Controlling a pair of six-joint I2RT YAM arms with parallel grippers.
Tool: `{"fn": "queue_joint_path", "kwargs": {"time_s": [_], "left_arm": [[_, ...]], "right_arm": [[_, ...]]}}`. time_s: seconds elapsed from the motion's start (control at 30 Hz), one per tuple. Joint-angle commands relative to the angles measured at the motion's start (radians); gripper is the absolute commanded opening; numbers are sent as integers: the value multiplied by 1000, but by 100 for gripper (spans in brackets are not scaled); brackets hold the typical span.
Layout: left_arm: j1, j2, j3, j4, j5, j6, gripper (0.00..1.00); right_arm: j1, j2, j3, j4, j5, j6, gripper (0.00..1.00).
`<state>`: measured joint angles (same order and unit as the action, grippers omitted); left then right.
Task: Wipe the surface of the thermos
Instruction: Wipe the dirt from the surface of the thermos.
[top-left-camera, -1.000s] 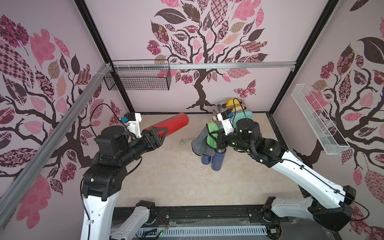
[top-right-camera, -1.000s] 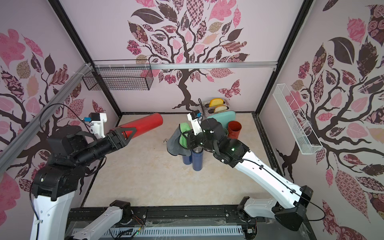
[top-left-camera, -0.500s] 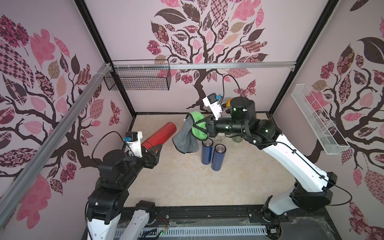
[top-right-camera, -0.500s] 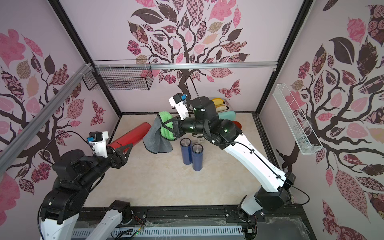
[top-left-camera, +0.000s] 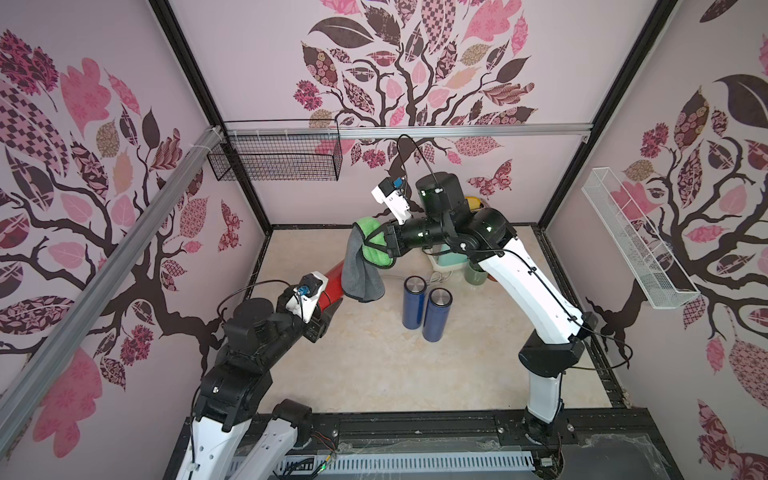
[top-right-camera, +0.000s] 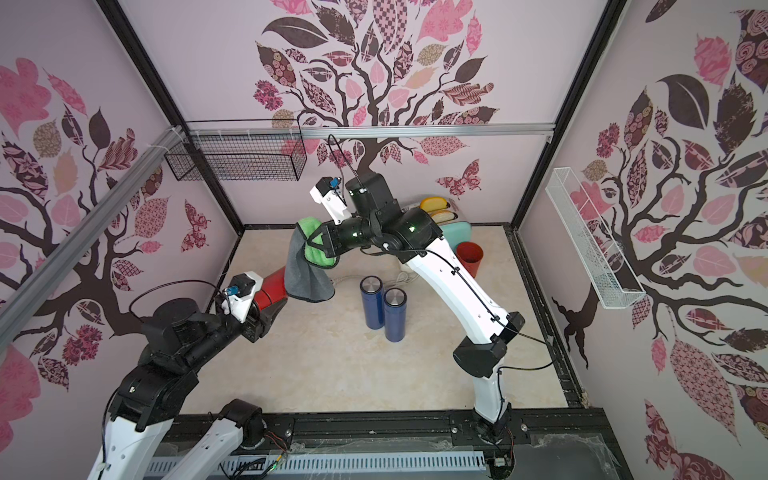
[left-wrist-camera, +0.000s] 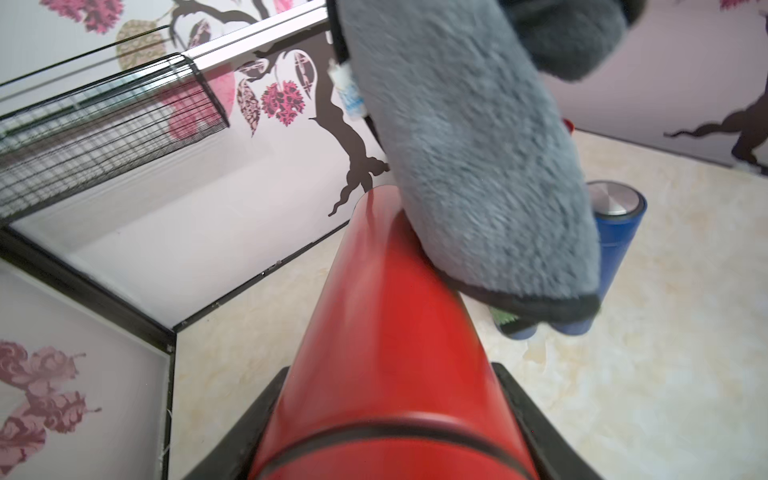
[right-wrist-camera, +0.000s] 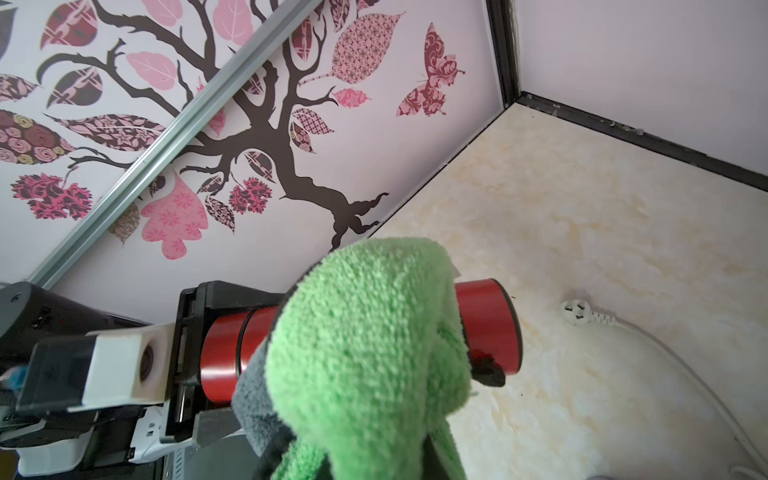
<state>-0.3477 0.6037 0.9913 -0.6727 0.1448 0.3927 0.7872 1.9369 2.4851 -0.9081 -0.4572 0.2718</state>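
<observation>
Firstly, nearest, lower left of centre in both top views: my left gripper (top-left-camera: 329, 306), clamped on the seamed cap end of the red thermos (top-left-camera: 332, 283). I hold the thermos off the table (top-left-camera: 374, 374) at a slant, its base pointing toward the back wall. Change: a second ago I had it raised higher, out at the left. It now sits lower and drawn in toward me.

Next, centre of frame: cloth (top-left-camera: 365, 276), grey on one face and green on the other, draped over the far half of the thermos and touching it. The left wrist view shows grey pile pressed on the red barrel. Change: a second ago the cloth hung over the blue thermoses (top-left-camera: 435, 316), well apart from the red one. Judgement: approach finished, contact made, wiping can begin; most of the barrel is still bare.

Then, just above centre: my right gripper (top-left-camera: 380, 249), squeezed tight on the bunched green top of the cloth.

Right of centre: the blue thermoses stand upright, side by side, untouched.

Farthest: red cup (top-right-camera: 469, 257) by the back wall; wire basket (top-left-camera: 274, 162), upper left.
</observation>
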Motion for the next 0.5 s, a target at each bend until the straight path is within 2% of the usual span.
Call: {"fn": "queue_joint_path", "kwargs": {"time_s": [0.0, 0.1, 0.17, 0.23, 0.3, 0.33, 0.47], "left_arm": [[-38, 17, -14, 140, -35, 197, 0], [-110, 52, -29, 157, -123, 290, 0], [-207, 76, -46, 174, -246, 385, 0], [-337, 104, -88, 233, -426, 504, 0], [-418, 114, -140, 309, -550, 606, 0], [-442, 115, -154, 346, -585, 624, 0], [-466, 86, -167, 395, -601, 640, 0]], "right_arm": [[-45, -6, 45, -18, -48, 21, 0], [-51, -10, 20, 2, -103, 32, 0], [-50, -9, -18, 17, -178, 44, 0], [-50, -11, -70, 44, -256, 65, 0], [-48, -27, -136, 79, -302, 78, 0], [-48, -40, -176, 98, -307, 78, 0], [-74, -81, -355, 174, -282, 76, 0]]}}
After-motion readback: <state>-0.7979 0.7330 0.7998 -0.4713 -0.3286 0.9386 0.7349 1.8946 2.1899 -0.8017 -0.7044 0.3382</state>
